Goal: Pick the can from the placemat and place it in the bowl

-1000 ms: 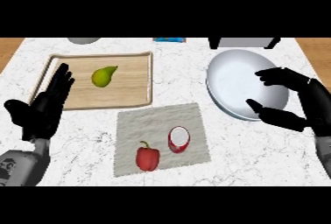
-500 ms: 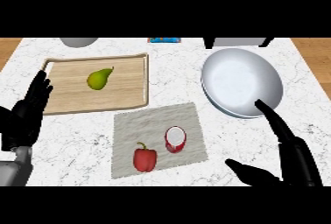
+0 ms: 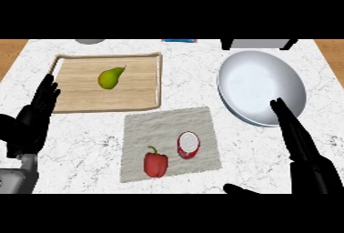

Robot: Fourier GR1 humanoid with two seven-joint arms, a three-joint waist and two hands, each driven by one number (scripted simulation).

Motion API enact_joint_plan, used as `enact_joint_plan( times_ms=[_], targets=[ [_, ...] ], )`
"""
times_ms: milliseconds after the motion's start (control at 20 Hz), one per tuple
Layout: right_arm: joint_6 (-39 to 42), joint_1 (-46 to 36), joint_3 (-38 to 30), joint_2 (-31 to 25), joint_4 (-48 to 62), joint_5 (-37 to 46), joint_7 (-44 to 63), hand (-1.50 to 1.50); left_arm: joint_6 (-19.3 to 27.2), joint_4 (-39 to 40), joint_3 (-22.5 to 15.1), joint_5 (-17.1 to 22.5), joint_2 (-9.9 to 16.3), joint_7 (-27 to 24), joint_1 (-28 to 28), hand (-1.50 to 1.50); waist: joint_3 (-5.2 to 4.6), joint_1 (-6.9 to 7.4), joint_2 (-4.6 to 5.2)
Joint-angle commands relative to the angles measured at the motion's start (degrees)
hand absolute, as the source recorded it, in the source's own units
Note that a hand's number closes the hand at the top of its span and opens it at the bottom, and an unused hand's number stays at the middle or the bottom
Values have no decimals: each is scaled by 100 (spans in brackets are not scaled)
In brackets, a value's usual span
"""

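Two black hands frame this one, so going left to right. At the far left edge sits the left hand (image 3: 30, 125), fingers straight and up, a little spread, holding nothing. It overlaps the left rim of the wooden tray (image 3: 74, 98), and a green pear (image 3: 111, 77) lies inside that tray toward its upper middle.

Just below and to the right of the tray is the grey placemat (image 3: 168, 123), lying flat on the white marble counter (image 3: 194, 63). On its lower half there's a red bell pepper (image 3: 155, 164), and just beside it to the right is the can (image 3: 188, 145), red with a white end, standing upright so the round end faces up at us. Can and pepper are near each other but I can't tell if they touch.

Right of the mat, up top, is the big pale bowl (image 3: 259, 82), nothing in it. The right hand (image 3: 302, 150) comes up from the lower right with fingers straight and together, tips (image 3: 277, 105) overlapping the bowl's lower rim, thumb (image 3: 238, 189) stuck out low toward the mat. So the can lies well to the left of those fingers, clear of both hands, nobody touching it.
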Motion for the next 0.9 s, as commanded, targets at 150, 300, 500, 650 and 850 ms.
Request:
enact_joint_plan(
  times_ms=[150,300,500,650,850],
  targets=[
    [1811,-1263,-191,473,615,-941,1148,-150,-24,16,-43,-83,-92,90,-164,0,-1,123,46],
    [2231,-1236,-235,480,920,-1389,1329,-150,-56,103,37,-64,-62,66,-221,0,-2,75,46],
    [2535,-1738,-464,740,1758,-1995,1394,-150,-71,-128,-52,-109,-54,247,-200,0,4,176,40],
    [2759,-1910,-500,841,2137,-2401,1438,-150,-228,-37,189,-15,119,83,-117,0,3,169,31],
    [3011,-2013,-621,865,2708,-3058,1162,-150,-95,367,75,-200,-148,-59,-345,0,6,42,61]
  ],
)
